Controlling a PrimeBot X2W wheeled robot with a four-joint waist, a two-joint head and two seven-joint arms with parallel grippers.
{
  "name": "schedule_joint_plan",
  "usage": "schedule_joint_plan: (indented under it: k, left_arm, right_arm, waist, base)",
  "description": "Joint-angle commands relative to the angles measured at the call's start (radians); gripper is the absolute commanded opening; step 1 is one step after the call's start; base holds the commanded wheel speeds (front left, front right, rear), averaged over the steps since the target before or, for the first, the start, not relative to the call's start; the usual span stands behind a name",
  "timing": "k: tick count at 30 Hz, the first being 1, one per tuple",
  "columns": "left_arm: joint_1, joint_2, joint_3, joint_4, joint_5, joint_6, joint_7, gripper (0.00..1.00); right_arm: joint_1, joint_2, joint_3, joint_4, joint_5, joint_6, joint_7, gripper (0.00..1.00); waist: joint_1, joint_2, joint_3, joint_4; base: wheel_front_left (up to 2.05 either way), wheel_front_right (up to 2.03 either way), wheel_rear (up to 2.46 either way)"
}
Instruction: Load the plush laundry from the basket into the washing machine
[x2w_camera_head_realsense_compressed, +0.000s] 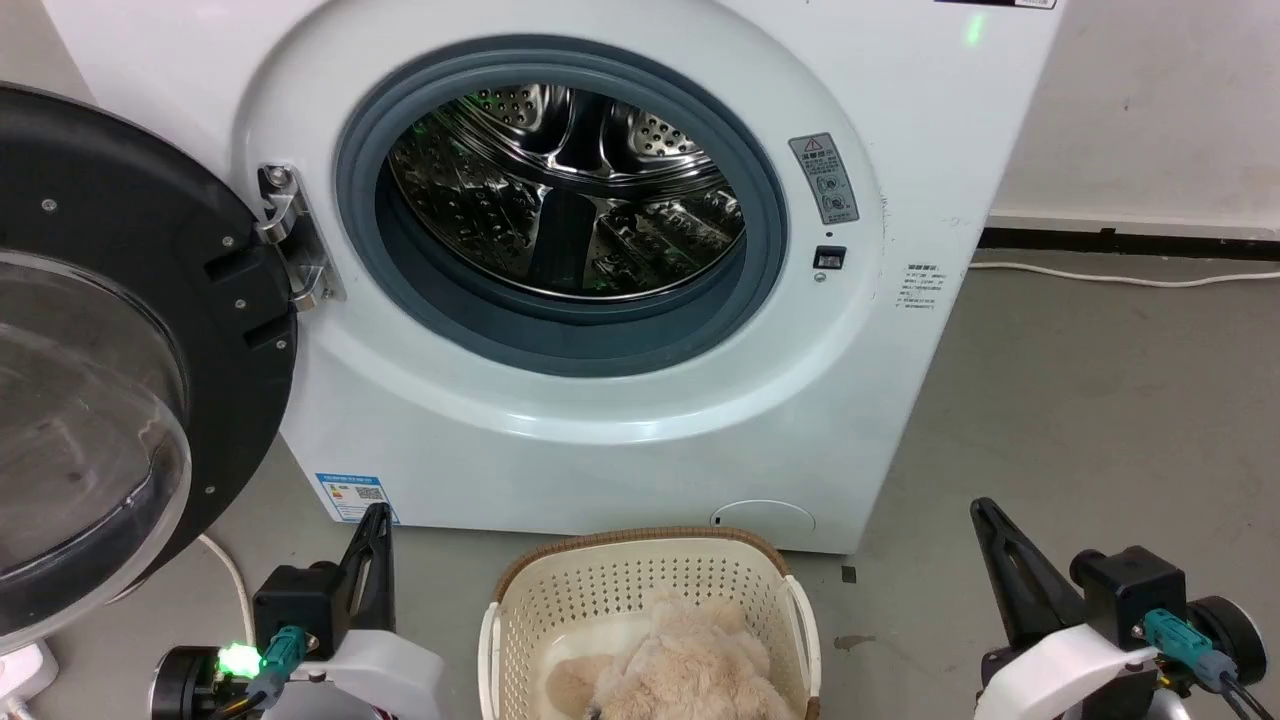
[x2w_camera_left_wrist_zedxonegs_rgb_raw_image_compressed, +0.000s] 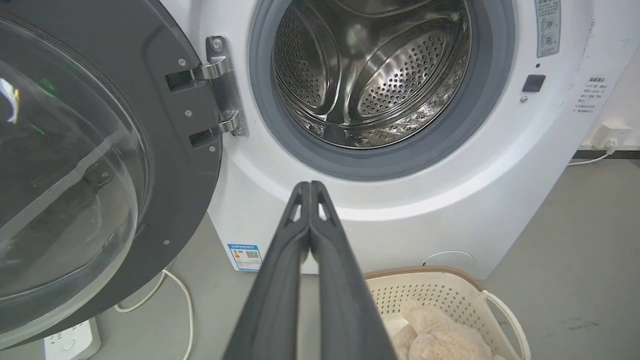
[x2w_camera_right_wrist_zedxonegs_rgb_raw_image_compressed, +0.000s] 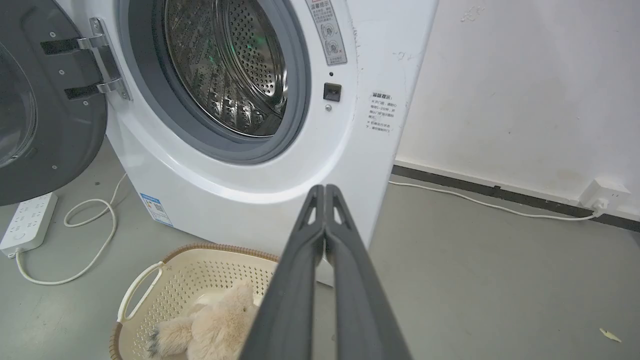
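The teddy bear (x2w_camera_head_realsense_compressed: 690, 665) sat in the basket (x2w_camera_head_realsense_compressed: 620, 590), parked in front of the washer (x2w_camera_head_realsense_compressed: 620, 440) for a short lift, I'd guess. The door (x2w_camera_head_realsense_compressed: 130, 230) hung wide open. My left gripper (x2w_camera_left_wrist_zedxonegs_rgb_raw_image_compressed: 310, 187) and right gripper (x2w_camera_right_wrist_zedxonegs_rgb_raw_image_compressed: 325, 190) flanked the basket, both pinched closed and empty. The power strip (x2w_camera_right_wrist_zedxonegs_rgb_raw_image_compressed: 27, 222) lay off left, nothing blocking.

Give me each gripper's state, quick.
Left gripper: closed, holding nothing.
Right gripper: closed, holding nothing.

Bright even light; glare on steel drum (x2w_camera_head_realsense_compressed: 560, 200); wrist views bowed at edges.
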Motion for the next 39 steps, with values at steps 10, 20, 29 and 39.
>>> schedule_joint_plan:
  k: [10,20,29,39]
  left_arm:
    - [-0.015,0.0,0.0,0.002,0.002,-0.004,0.0,0.0]
    - [0.005,0.0,-0.012,0.0,-0.014,0.007,-0.012,1.0]
    - [0.007,0.002,-0.031,0.007,-0.036,0.015,-0.024,1.0]
    - [-0.013,0.002,-0.061,0.03,-0.063,0.02,-0.016,1.0]
  right_arm:
    - [-0.011,-0.002,-0.001,0.002,-0.008,0.001,0.0,0.0]
    - [0.011,0.0,-0.003,0.002,0.021,0.0,-0.012,1.0]
    - [0.023,0.0,-0.008,0.007,0.046,0.0,-0.031,1.0]
    - [0.026,0.0,-0.012,0.001,0.068,0.0,-0.045,1.0]
  waist:
    - [0.0,-0.0001,0.0,0.0]
    - [0.0,-0.0001,0.0,0.0]
    - [0.0,-0.0001,0.0,-0.002]
    - [0.0,-0.0001,0.014,-0.016]
  base:
    - [0.0,0.0,0.0]
    - [0.0,0.0,0.0]
    - [0.0,0.0,0.0]
    - [0.0,0.0,0.0]
